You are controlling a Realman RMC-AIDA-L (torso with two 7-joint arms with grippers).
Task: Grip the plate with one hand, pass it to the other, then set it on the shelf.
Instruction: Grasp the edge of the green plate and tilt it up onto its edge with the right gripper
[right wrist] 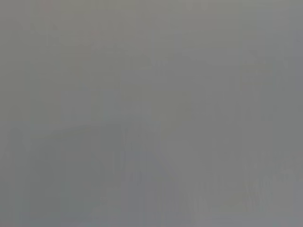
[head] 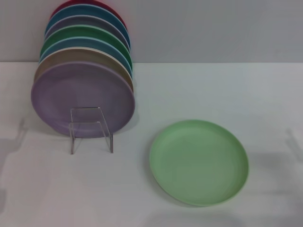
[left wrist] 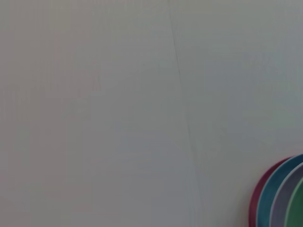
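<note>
White tabletop (head: pixel 57 189); row of upright plates (head: pixel 87 52) near far-left corner, lavender plate (head: pixel 83 99) foremost, rims also visible in left wrist view (left wrist: pixel 279 198). Pale mint-green plate (head: pixel 199 162) flat toward near edge, right of centre, well apart from row, nothing on it; metal wire shelf (head: pixel 91 128) touching lavender plate's front. No gripper in any view; finger state cannot be told.
</note>
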